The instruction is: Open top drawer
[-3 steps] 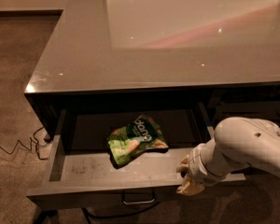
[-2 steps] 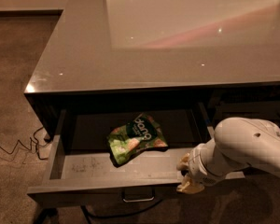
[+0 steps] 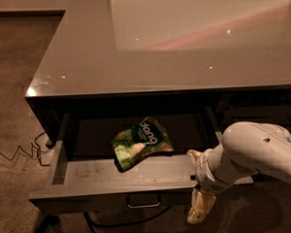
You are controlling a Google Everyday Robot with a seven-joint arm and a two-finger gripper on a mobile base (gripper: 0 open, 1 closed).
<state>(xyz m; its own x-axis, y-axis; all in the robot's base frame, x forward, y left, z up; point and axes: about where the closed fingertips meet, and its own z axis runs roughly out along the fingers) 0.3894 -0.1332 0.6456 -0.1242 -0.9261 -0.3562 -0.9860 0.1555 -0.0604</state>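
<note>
Little has moved since the earlier frame. The top drawer point(image 3: 87, 173) sits at about the same extension, pulled well out from under the grey desk top point(image 3: 150, 57), with its scuffed floor and side walls exposed. The green snack bag point(image 3: 141, 142) inside is in the same spot, toward the back centre.

The only shift I can see is the gripper point(image 3: 200, 208), which has opened wider. It now hangs at the right end of the drawer front, partly below the front's lower edge. The white arm point(image 3: 257, 147) behind it is essentially unchanged.

The gripper is well to the right of the metal pull point(image 3: 143, 201) and not on it. It is open, but I can't tell from this angle whether it touches the front panel at all.

My read for the task:
- The opening stroke looks finished, or very close to it — with no further travel between frames, the pull has probably stopped.
- The wider opening fits the arm letting go, but that's a guess.
- If more travel is wanted, the gripper would need a fresh hold on the front edge or the pull.
- Risk: the arm sits tight against the right front corner, so a careless retreat could nudge the drawer back in.

A thin cable point(image 3: 14, 154) lies on the carpet to the left — clear of everything.
</note>
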